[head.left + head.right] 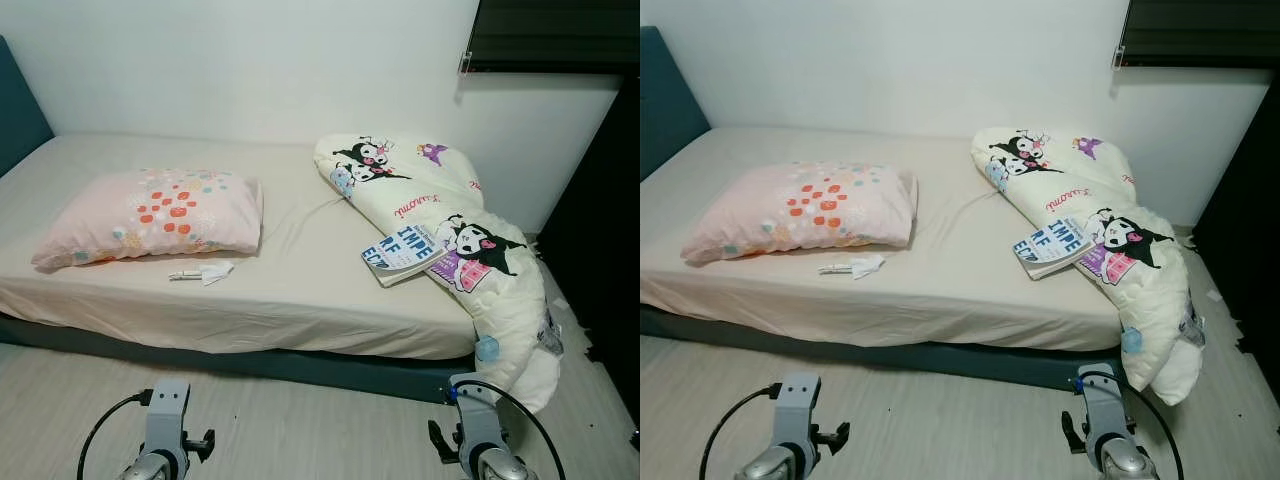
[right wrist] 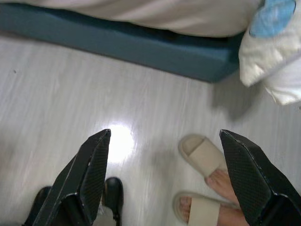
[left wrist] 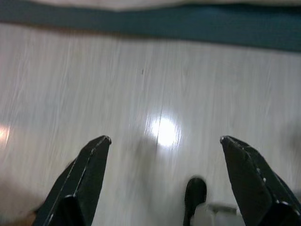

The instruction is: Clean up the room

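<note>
Bed [image 1: 300, 300] not yet tidied, judging by the layout: pink pillow [image 1: 155, 215] lying flat toward the left side, set askew rather than square to the head end, long axis running roughly across the view, left end dipping toward the near edge. White wrapper and small stick-like item [image 1: 203, 272] loose on the sheet just in front of the pillow, long axis left-right. Rolled cartoon-print duvet [image 1: 440, 240] bunched along the right side, long axis running from the far wall diagonally toward the near right corner, lower end spilling over the mattress edge down to the floor [image 2: 56, 84]. Magazine [image 1: 405, 250] resting tilted on the duvet, bold cover lettering facing up. Clear wrapper or bag [image 1: 550, 340] beside the hanging duvet end, contents unclear. Left gripper [image 3: 164, 141] hanging low over bare floor near the teal bed base, fingers wide apart, nothing between them. Right gripper [image 2: 164, 136] likewise low, fingers spread wide, empty; beige slippers with a person's feet [image 2: 202, 188] on the floor below it. Estimate: essentially nothing done; left to do: trash off sheet, magazine put away, duvet spread or folded, pillow squared up.
</note>
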Motion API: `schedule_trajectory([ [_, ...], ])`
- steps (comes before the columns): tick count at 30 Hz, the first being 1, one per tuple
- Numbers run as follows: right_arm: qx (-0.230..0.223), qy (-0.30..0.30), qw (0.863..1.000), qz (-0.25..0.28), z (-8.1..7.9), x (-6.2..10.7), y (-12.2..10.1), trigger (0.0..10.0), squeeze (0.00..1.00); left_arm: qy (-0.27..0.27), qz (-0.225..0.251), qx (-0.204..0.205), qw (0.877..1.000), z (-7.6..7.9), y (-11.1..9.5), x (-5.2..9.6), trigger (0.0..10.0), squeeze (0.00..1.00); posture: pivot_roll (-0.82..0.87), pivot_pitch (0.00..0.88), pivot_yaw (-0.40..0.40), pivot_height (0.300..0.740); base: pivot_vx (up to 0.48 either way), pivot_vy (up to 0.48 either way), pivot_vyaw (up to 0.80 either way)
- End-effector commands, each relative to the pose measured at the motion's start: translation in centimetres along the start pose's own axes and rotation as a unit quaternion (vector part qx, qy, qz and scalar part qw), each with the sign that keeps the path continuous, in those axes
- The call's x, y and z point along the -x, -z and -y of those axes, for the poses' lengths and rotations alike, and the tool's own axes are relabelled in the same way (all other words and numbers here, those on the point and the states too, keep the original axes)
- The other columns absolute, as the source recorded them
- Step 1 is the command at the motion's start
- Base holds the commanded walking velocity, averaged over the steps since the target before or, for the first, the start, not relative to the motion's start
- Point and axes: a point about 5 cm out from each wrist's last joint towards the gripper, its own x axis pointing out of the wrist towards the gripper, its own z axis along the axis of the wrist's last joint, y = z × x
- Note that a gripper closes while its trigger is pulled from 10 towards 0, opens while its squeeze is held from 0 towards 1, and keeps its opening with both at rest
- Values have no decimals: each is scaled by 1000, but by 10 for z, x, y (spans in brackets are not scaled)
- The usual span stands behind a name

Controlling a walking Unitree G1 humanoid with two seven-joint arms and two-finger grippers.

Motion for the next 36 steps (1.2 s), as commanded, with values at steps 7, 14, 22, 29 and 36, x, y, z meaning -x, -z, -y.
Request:
schedule_trajectory([
  [7, -29, 31, 981, -188, -11, 34, 99, 10000, 0, 3, -135, -8, 991, 14, 71, 21, 10000, 0, -89, 38, 5, 740, 0, 0, 0],
  [14, -42, 36, 977, -205, -12, 41, 113, 10000, 0, 6, -141, -3, 990, 15, 78, 24, 10000, 0, -95, 40, 10, 740, 0, 0, 0],
  [22, -63, 26, 979, -191, -10, 38, 108, 10000, 0, 7, -118, 18, 993, 17, 61, 16, 10000, 0, -107, 42, 19, 740, 0, 0, 159],
  [29, -61, 26, 980, -187, -11, 37, 105, 10000, 0, 16, -111, 19, 994, 23, 54, 13, 10000, 0, -109, 40, 23, 740, 0, 0, 800],
  [36, -68, 24, 981, -182, -10, 38, 105, 10000, 0, 6, -108, 53, 993, 19, 53, 13, 10000, 0, -103, 32, 28, 740, 0, 0, 797],
])
